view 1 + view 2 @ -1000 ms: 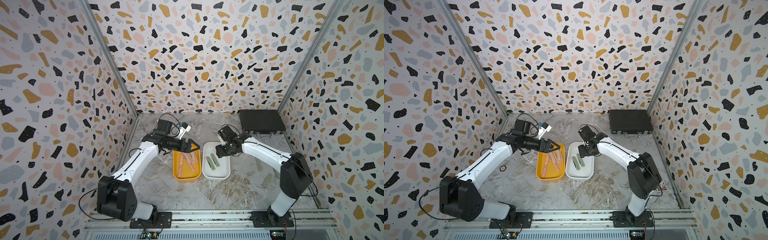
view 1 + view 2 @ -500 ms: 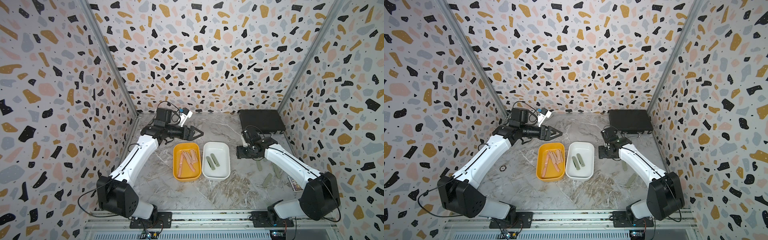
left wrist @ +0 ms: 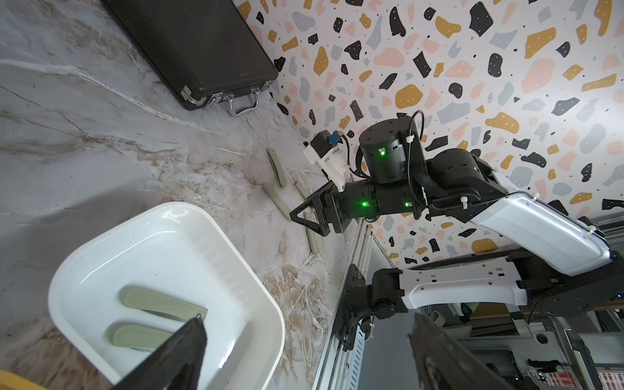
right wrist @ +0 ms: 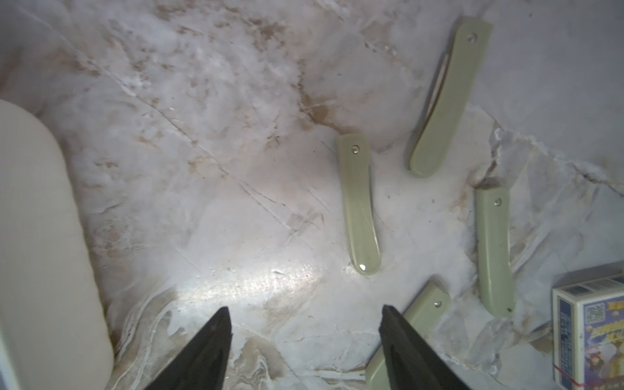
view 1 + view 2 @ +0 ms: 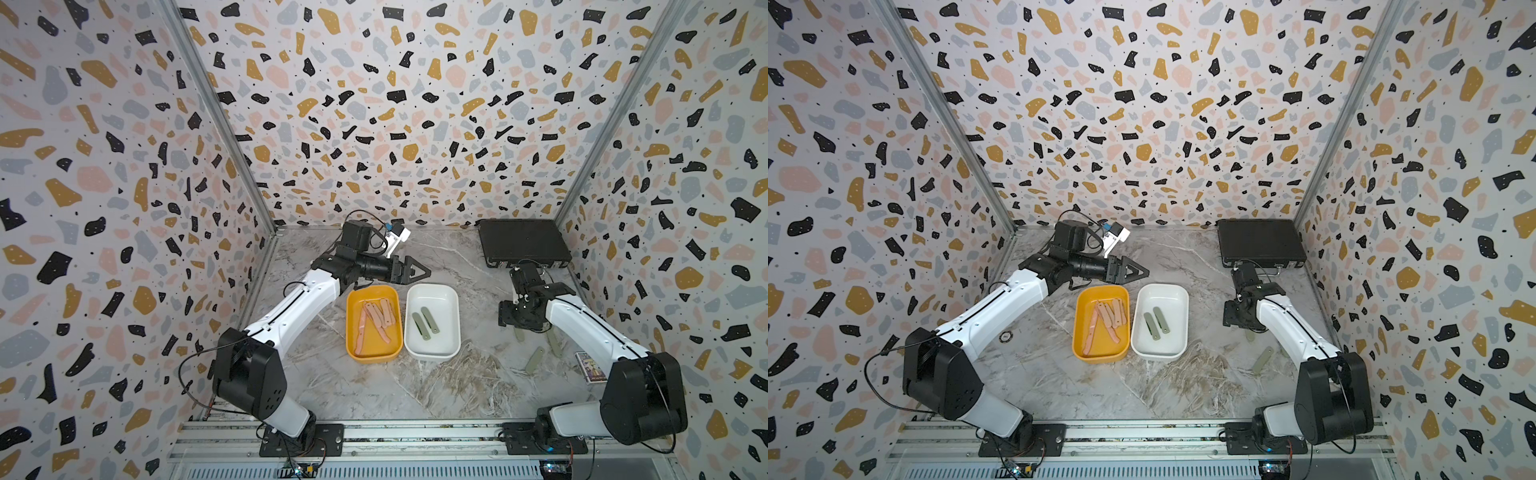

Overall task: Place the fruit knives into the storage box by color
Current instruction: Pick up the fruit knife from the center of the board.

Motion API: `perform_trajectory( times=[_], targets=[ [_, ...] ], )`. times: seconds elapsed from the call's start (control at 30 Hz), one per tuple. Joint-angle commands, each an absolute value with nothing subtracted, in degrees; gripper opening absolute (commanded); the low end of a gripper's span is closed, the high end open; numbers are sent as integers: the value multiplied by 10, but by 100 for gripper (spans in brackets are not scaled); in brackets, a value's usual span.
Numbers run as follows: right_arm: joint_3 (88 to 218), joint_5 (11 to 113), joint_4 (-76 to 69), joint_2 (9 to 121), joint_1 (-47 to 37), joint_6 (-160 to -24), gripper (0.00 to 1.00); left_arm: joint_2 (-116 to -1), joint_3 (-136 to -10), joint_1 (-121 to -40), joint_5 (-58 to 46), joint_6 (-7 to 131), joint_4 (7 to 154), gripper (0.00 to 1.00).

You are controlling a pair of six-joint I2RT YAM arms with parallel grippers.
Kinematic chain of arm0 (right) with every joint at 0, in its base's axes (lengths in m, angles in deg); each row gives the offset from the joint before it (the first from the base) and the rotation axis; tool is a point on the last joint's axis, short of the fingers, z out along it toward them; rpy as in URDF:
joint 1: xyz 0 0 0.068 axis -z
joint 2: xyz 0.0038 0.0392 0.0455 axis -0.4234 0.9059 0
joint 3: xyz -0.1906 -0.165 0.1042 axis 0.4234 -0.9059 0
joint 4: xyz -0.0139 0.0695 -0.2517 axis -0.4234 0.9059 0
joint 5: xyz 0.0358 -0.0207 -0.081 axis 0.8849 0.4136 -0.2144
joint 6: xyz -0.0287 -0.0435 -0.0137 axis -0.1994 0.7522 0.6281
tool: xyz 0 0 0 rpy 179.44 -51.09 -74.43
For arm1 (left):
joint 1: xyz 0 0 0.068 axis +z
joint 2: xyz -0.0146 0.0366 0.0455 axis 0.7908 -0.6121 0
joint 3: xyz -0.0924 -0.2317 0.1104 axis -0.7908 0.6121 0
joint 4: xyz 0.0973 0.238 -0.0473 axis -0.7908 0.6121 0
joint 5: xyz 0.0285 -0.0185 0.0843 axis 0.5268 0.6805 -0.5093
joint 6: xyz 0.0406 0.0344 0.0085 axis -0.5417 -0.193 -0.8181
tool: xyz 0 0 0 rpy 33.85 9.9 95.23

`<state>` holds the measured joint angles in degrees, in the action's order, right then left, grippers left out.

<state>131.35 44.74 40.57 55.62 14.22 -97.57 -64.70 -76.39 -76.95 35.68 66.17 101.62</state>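
**Next green knife**

My right gripper hangs wide and empty over loose green knives by the bench's right edge. I should center on one and pinch its middle. My left gripper is empty and wide too.

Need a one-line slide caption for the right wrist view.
Open right gripper above the marble table, four green knives lying loose nearby, white box at one edge, small carton at another.

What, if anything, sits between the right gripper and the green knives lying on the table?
Nothing visible. The right gripper is open above bare marble, with a green knife lying just ahead. The small printed box sits farther out, clear of that path.
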Motion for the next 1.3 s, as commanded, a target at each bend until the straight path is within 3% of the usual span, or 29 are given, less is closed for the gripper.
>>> perform_trajectory(
  times=[0.0, 0.73, 0.9, 1.07, 1.27],
  targets=[
    [1300, 452, 398, 553, 167, -972, 72, -654, -753, -774, 347, 660, 990, 95],
    [1286, 510, 312, 686, 241, -970, 66, -649, -751, -774, 337, 627, 1014, 95],
    [1288, 527, 311, 700, 242, -966, 54, -649, -752, -774, 333, 623, 1019, 95],
    [1291, 551, 314, 709, 241, -961, 34, -647, -754, -774, 328, 617, 1024, 95],
    [1299, 569, 319, 719, 226, -956, 24, -654, -750, -774, 332, 616, 1021, 95]
  ],
)
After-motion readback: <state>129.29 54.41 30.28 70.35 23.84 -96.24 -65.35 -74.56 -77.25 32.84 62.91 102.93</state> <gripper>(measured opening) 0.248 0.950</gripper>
